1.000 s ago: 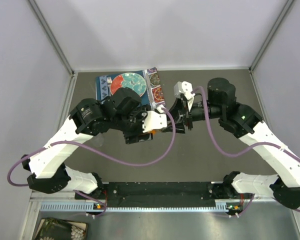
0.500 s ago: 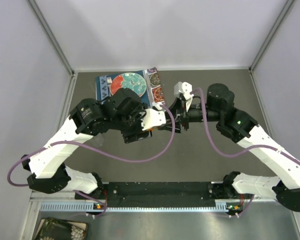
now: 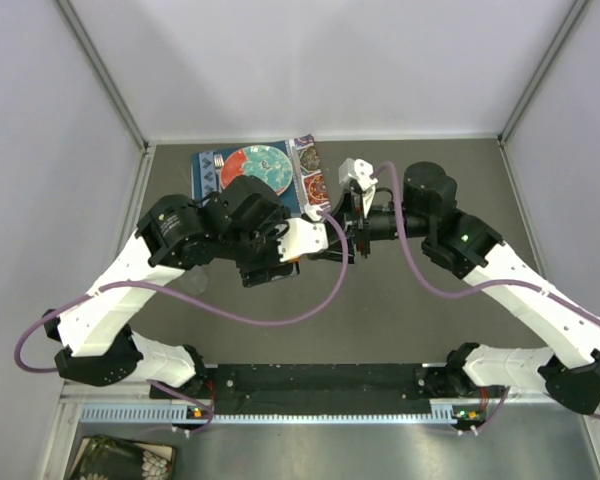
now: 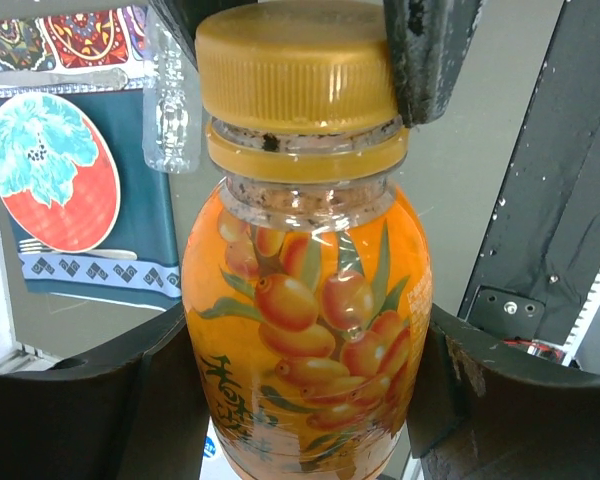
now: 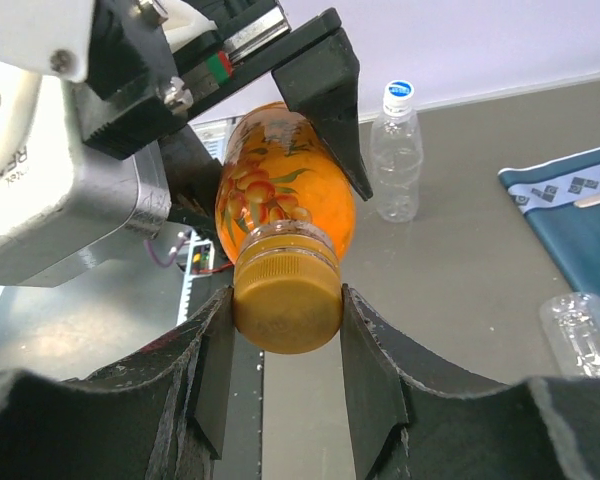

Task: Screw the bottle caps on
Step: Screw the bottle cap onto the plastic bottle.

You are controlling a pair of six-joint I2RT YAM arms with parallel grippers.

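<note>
**Cap meets bottle:** The left pincer clamps the body of the squat orange bottle. The right pincer is closed on the amber cap sitting on the bottle's neck. Only the left wrist view shows the berry-printed label head-on, with one dark finger of the right pincer pressed to the cap's upper right side. The right wrist view looks at the cap end-on between its own fingers. It also takes in a clear bottle with a white cap standing on the grey worktop at upper centre, and part of a second clear bottle at lower right. From overhead, the left arm and right arm meet at mid-frame just below the patterned plate, hiding most of the orange bottle.
</note>
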